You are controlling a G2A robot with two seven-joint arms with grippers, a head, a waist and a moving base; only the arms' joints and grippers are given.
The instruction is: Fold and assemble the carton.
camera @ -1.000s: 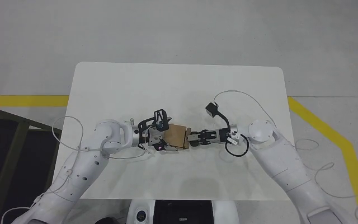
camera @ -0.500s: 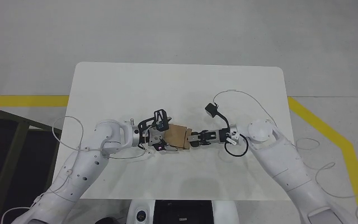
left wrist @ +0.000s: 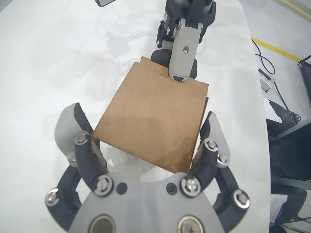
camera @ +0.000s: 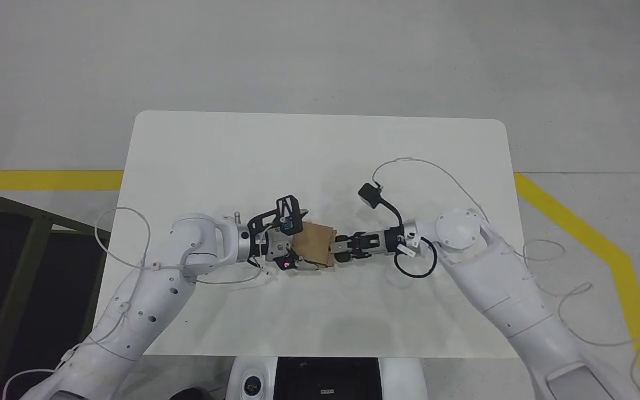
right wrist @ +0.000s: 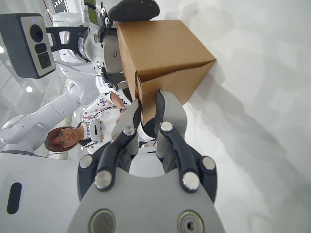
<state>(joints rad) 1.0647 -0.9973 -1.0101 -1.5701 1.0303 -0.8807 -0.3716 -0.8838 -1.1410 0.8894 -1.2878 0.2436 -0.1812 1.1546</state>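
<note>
A small brown carton is up in the air over the front middle of the white table, held between both arms. My left gripper straddles the carton at its near end, and both fingers stand wide open at its two sides. At the opposite end my right gripper is shut on a thin cardboard wall of the carton. The left wrist view has the right gripper pinching the far edge, one finger on top and a pad beneath. The carton's underside is hidden.
A thin white cable loops over the table by the right arm. The black camera on the right wrist stands just behind the carton. Bare table surface lies behind and to both sides; the front edge is close.
The right arm has shifted a little to the left, pressing in on its end of the carton, which now looks slightly shorter. The left arm has stayed in place.
</note>
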